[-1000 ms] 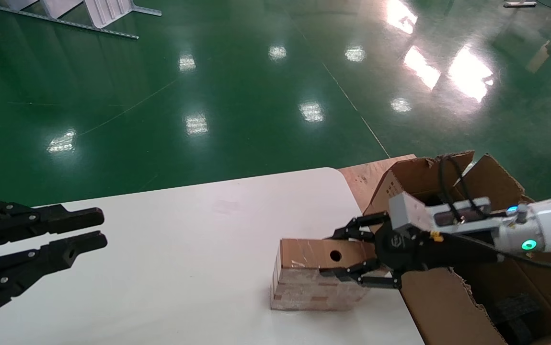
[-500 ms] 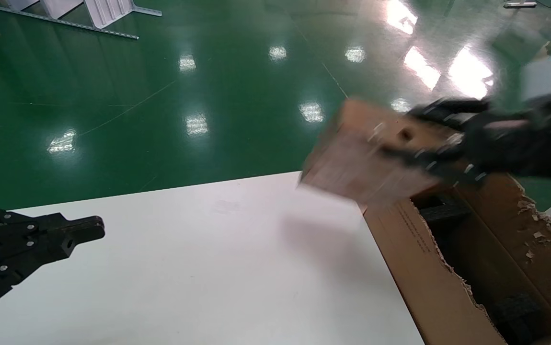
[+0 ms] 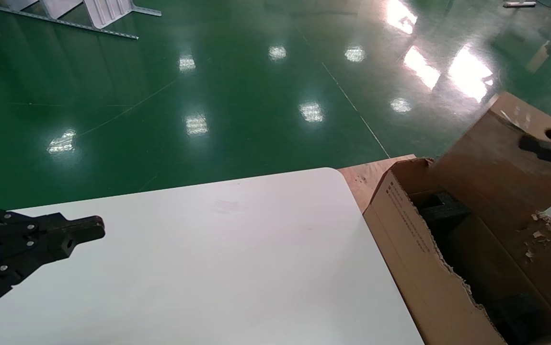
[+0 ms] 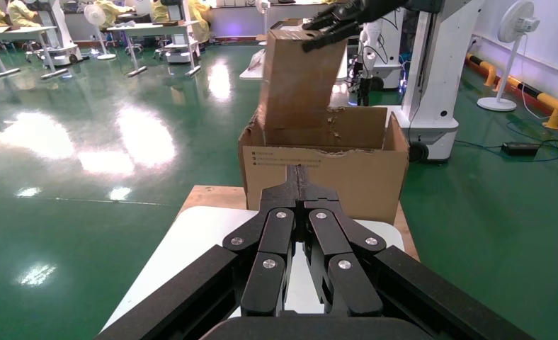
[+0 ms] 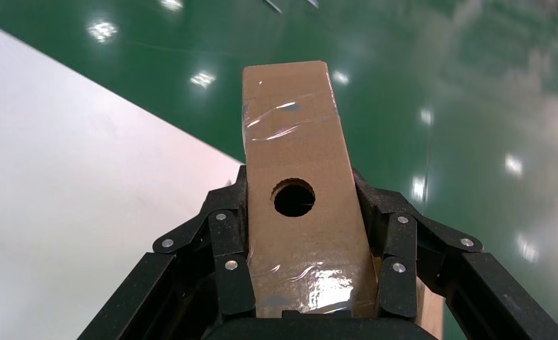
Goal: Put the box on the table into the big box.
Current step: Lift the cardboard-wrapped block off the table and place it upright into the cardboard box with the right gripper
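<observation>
Box (image 5: 297,191): clamped between right gripper (image 5: 306,234) jaws, tilted above big box (image 3: 414,239). Advice: lower into opening clear of torn flaps before release. Left gripper (image 4: 301,212): jaws together over table (image 3: 208,263).

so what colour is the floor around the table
Glossy dark green floor with bright light reflections, clearest in the head view.
</observation>
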Action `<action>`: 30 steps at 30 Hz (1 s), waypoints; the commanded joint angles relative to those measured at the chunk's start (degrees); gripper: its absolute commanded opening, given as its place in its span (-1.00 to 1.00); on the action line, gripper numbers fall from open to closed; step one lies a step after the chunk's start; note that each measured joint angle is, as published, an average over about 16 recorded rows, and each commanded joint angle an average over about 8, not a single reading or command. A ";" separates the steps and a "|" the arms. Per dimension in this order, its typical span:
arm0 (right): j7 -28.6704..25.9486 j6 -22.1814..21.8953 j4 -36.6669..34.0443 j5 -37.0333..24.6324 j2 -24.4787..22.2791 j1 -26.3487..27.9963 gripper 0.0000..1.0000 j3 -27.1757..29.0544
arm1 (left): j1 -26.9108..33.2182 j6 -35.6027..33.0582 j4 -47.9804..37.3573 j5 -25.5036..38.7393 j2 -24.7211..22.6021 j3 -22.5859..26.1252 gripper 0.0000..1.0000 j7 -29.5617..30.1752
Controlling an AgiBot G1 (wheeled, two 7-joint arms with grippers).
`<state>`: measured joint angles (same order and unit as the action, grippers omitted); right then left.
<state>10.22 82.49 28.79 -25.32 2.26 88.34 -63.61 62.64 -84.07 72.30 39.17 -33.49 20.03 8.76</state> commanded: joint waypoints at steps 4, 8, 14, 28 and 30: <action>-0.24 1.69 -8.64 6.05 1.63 -4.83 -1.00 -3.11 | 0.00 0.00 0.00 0.00 0.00 0.00 -1.00 0.00; 1.95 2.53 -15.70 11.27 4.55 -9.96 -1.00 -4.13 | 0.00 0.00 0.00 0.00 0.00 0.01 -1.00 0.00; 5.56 3.63 -26.07 17.73 8.94 -18.71 -1.00 -2.83 | 0.00 0.00 0.00 -0.01 0.00 0.01 -1.00 0.00; 7.72 7.23 -45.57 28.88 18.93 -37.97 -1.00 9.89 | 0.00 0.01 0.00 -0.01 0.01 0.02 -1.00 -0.01; 7.76 7.30 -45.95 29.74 19.28 -39.40 -1.00 11.16 | 0.01 0.01 0.00 -0.01 0.01 0.02 -1.00 -0.01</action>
<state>17.94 89.41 -16.28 3.79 21.07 49.61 -53.29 62.64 -84.06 72.30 39.16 -33.48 20.05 8.75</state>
